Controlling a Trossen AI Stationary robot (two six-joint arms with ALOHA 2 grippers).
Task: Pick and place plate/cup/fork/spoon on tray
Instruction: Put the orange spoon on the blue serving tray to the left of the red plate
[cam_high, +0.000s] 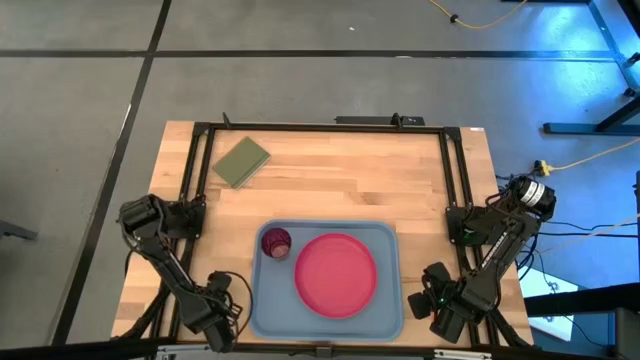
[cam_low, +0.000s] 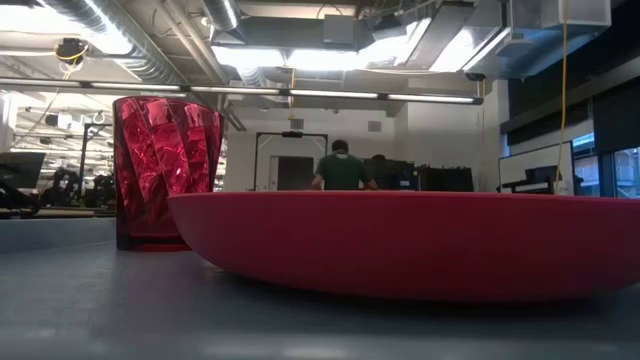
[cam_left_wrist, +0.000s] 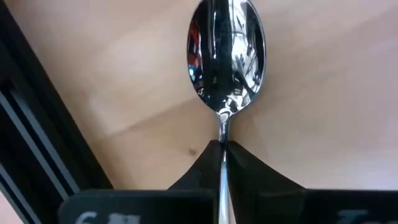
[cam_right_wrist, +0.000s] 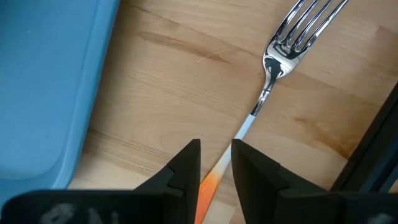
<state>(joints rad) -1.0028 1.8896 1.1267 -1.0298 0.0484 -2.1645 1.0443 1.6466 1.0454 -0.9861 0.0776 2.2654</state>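
Wooden table (cam_high: 330, 180), shiny oval-bowled spoon (cam_left_wrist: 227, 53) pinched by left end effector (cam_left_wrist: 224, 155)

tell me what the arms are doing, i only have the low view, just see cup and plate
Observer: Left gripper is shut on the spoon, left of the tray.
Operator: and the right one
Observer: Right gripper hovers above the fork, its fingers standing clear over the handle with a gap.
Operator: anything else on the table
Observer: A green rectangle at the far left.
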